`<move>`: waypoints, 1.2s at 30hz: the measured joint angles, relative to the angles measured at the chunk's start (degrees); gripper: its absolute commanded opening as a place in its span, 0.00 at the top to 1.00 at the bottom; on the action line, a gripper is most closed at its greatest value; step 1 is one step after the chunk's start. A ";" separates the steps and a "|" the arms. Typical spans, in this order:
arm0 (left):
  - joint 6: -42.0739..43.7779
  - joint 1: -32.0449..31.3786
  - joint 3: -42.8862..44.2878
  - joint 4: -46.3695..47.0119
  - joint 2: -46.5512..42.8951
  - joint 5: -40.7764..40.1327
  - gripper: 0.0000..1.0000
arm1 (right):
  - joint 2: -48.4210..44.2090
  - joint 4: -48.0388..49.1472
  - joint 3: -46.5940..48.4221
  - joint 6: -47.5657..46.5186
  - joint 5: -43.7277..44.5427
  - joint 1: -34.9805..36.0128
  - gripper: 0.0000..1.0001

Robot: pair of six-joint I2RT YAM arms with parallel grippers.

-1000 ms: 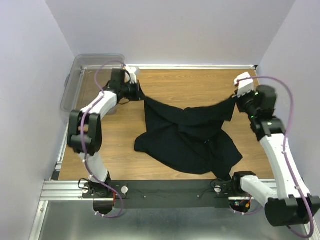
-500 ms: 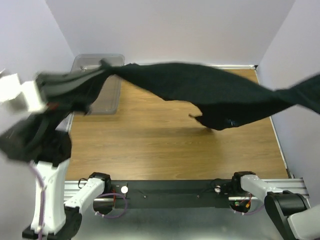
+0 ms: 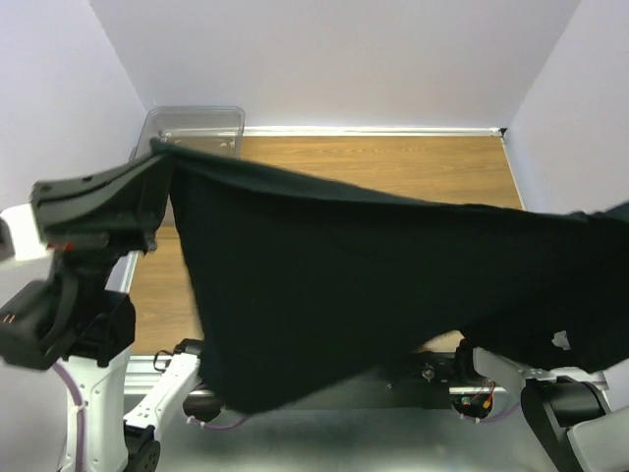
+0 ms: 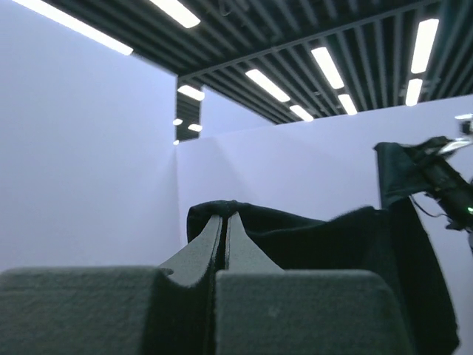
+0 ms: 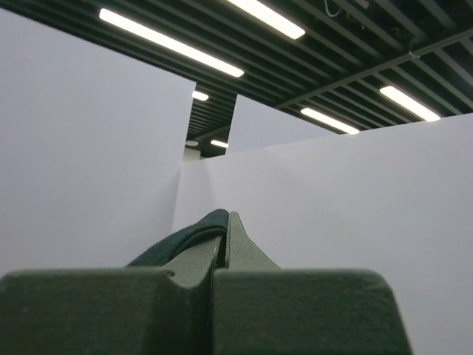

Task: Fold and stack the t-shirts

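The left wrist view showed the left fingers (image 4: pixel 196 251) pressed together on an edge of the black t-shirt (image 4: pixel 310 237). Only the overhead view showed the whole spread: the shirt hung in the air as a wide sheet from beside the clear bin (image 3: pixel 197 123), across the table (image 3: pixel 393 162) and off the right edge. The right fingers (image 5: pixel 244 255) appeared only in their own wrist view, pinching a dark fold.
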 measured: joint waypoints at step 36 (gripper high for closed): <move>-1.53 -0.02 17.94 -17.97 87.62 -23.82 1.00 | 55.91 31.12 -53.00 12.52 -2.29 1.70 0.99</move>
